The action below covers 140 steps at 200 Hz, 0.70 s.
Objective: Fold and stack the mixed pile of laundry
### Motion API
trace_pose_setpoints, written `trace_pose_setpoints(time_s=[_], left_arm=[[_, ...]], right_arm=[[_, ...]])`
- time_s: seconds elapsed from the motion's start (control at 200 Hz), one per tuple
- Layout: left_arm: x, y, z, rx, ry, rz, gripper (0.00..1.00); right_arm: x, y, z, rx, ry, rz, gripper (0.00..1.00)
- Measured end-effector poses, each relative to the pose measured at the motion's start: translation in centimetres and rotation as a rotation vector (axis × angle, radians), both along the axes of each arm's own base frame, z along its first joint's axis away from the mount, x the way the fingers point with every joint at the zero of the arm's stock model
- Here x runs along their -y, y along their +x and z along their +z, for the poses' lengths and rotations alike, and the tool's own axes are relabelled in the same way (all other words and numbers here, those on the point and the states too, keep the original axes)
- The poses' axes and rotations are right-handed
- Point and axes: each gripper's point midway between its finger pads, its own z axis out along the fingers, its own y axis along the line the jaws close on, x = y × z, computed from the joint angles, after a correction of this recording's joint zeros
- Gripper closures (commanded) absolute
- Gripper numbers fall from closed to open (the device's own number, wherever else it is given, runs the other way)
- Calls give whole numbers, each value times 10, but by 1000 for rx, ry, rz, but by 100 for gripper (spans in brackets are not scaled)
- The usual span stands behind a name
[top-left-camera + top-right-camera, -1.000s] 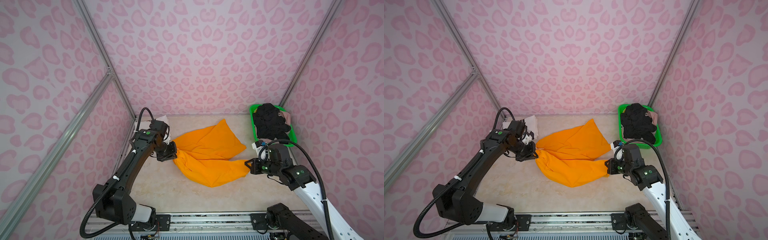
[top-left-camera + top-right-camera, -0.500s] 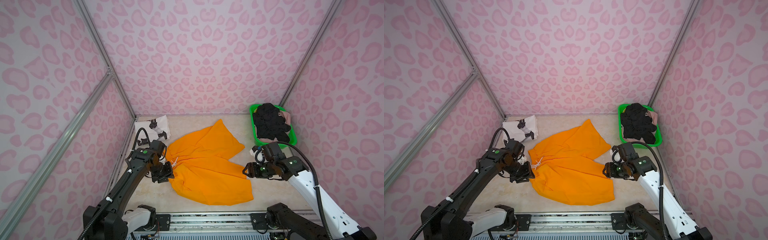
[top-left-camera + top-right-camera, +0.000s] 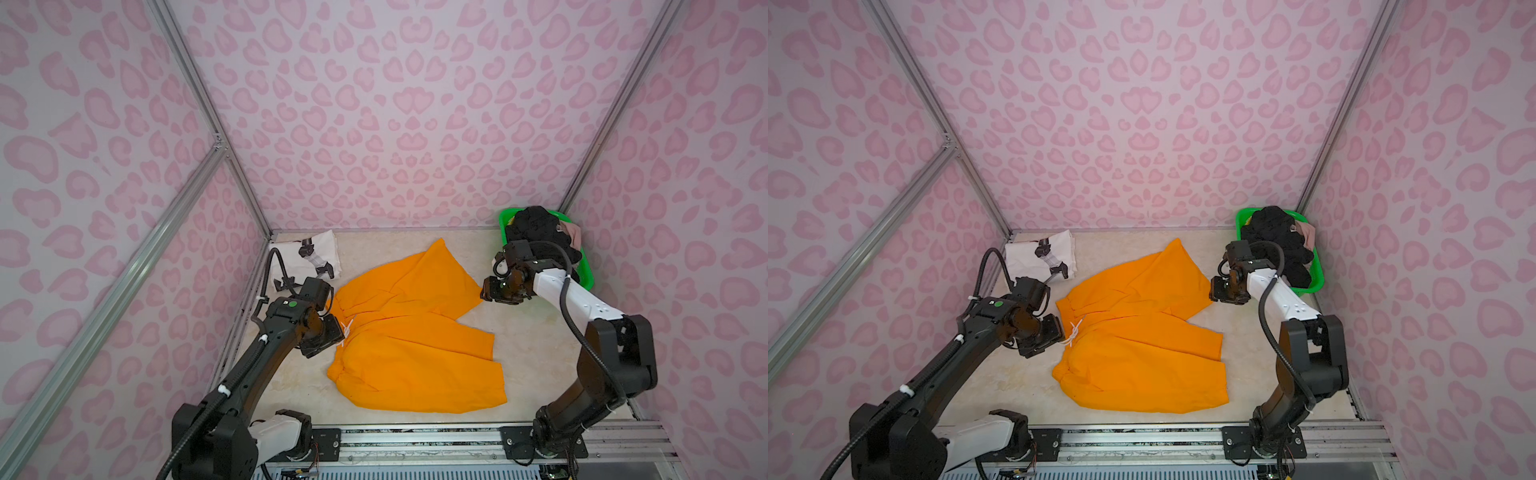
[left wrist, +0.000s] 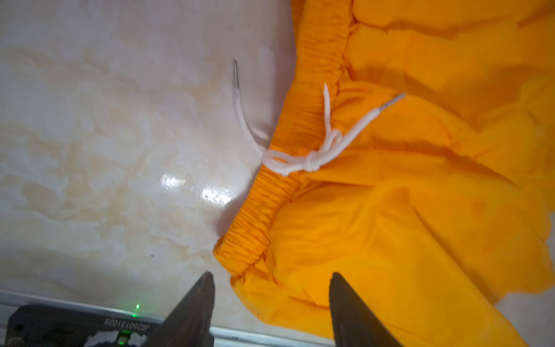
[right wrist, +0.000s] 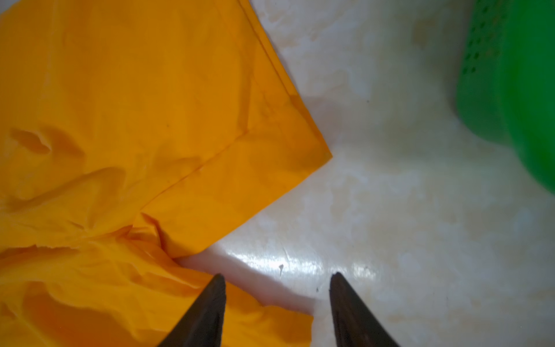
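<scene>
Shorts (image 3: 411,332) lie flat on table (image 3: 536,353), centre of both top views. Left pincer (image 4: 270,276) spread at waistband (image 4: 288,180), right pincer (image 5: 277,278) spread by leg hem (image 5: 300,126); neither pinches anything.

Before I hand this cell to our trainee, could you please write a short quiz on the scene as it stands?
1. True or false: the white T-shirt lies inside the green basket.
2. Which part of the orange shorts is the left gripper at: A, a leg hem; B, the waistband with the drawstring; C, the crotch?
3. Fill in: the right gripper has its jaws ____.
Key: 1 false, it lies on the table; 2 B; 3 open.
</scene>
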Motion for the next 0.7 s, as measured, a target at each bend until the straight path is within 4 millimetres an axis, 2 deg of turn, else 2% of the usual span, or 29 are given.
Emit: trace_pose_setpoints(time_s=[0.14,0.255,0.42,0.505,0.575,0.595,0.7], left_arm=[[-6,55,-15,62,40,18,40],[-11,94,-37,69,36,28,42],[-15,134,-62,70,-25,36,47],[-15,146,-72,66,-61,37,53],[-14,155,-75,71,-85,29,63],[-12,158,-76,72,-93,22,69],[-3,176,-78,87,-136,-11,90]], right_arm=[[-3,23,-24,-28,-7,-4,38],[-3,29,-40,-57,-10,-12,38],[-4,32,-62,-103,-18,-16,40],[-4,33,-72,-120,-21,-21,53],[-3,36,-74,-117,-28,-28,65],[-3,37,-74,-117,-27,-30,69],[-2,37,-76,-114,-33,-32,85]])
